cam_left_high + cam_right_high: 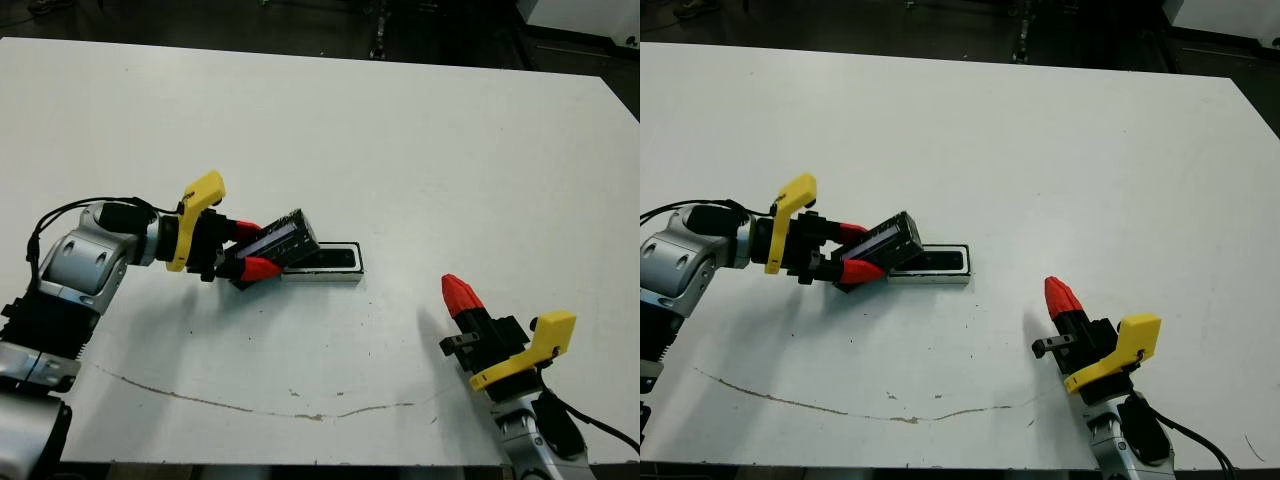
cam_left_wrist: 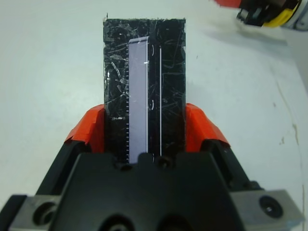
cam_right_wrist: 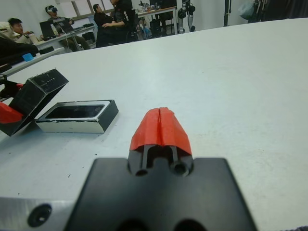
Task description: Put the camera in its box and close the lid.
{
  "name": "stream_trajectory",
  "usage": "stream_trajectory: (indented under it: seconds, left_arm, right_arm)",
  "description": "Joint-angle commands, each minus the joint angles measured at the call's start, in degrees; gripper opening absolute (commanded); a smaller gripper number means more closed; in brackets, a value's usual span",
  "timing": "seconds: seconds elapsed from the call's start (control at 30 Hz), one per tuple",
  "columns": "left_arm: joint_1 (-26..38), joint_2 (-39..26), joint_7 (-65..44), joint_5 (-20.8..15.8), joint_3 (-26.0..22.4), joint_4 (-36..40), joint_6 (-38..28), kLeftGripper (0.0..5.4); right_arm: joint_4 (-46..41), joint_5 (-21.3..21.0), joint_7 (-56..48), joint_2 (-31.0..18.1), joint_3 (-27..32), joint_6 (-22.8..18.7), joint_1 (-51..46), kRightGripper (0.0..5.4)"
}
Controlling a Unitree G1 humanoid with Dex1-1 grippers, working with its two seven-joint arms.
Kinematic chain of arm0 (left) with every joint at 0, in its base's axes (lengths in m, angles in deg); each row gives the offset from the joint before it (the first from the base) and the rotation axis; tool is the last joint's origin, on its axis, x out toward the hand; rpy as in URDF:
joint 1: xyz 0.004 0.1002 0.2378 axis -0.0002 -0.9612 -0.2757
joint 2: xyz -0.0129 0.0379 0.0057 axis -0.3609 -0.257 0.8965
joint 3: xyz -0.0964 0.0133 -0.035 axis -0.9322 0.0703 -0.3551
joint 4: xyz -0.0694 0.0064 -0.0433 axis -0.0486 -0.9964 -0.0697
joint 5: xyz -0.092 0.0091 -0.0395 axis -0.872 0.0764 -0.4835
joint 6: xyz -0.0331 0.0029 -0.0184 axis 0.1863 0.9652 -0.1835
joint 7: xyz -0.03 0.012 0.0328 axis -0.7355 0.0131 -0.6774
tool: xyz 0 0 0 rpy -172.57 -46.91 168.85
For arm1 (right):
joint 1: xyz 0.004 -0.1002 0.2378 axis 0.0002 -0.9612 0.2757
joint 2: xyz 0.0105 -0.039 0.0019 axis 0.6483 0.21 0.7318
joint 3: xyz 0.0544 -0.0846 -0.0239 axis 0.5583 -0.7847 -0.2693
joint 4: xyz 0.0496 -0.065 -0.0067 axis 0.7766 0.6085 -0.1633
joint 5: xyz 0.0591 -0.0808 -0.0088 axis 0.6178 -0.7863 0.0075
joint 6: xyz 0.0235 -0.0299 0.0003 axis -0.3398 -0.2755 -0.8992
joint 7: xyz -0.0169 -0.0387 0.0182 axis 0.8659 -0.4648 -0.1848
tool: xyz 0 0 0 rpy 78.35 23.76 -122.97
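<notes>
My left gripper (image 1: 253,248) is shut on the lid (image 1: 283,240), a black speckled cover with a pale strip (image 2: 139,96). It holds the lid tilted, its far end over the left end of the box (image 1: 322,278). The box is a shallow tray on the table, and the camera (image 1: 335,258) lies inside it with its dark glossy face up. In the right wrist view the box (image 3: 77,122), camera (image 3: 77,111) and raised lid (image 3: 36,98) show together. My right gripper (image 1: 458,295) is shut and holds nothing, well to the right of the box near the front edge.
A thin brownish line (image 1: 250,405) runs across the white table (image 1: 420,130) near its front edge. Beyond the far edge are dark floor and equipment. People (image 3: 19,29) sit at desks far behind the table.
</notes>
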Motion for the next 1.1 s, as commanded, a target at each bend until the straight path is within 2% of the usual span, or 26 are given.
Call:
stream_trajectory:
  seconds: [0.03,0.43,0.7,0.8,1.1]
  left_arm:
    - [1.28,0.64,-1.06,1.27,0.50,-3.39,-1.75,3.16]
    - [4.51,2.34,-1.40,5.00,1.04,-9.53,-6.69,3.16]
    - [5.94,4.40,-2.76,5.89,1.54,-12.03,-7.96,3.16]
    - [6.72,4.98,-4.93,5.79,2.32,-12.76,-6.72,3.16]
    - [7.42,4.63,-10.88,4.21,4.86,-7.72,1.61,3.16]
  right_arm:
    - [0.35,-0.22,0.47,-0.34,0.29,0.20,-0.61,0.00]
    - [-0.03,-1.24,1.10,-0.35,-0.13,-0.13,-0.77,0.00]
    - [0.49,-0.87,0.57,-0.22,-0.11,0.53,-0.73,0.00]
    - [0.19,-0.95,0.99,-0.15,-0.09,0.15,-0.89,0.00]
    - [0.19,-0.97,1.25,-0.12,-0.06,-0.04,-0.83,0.00]
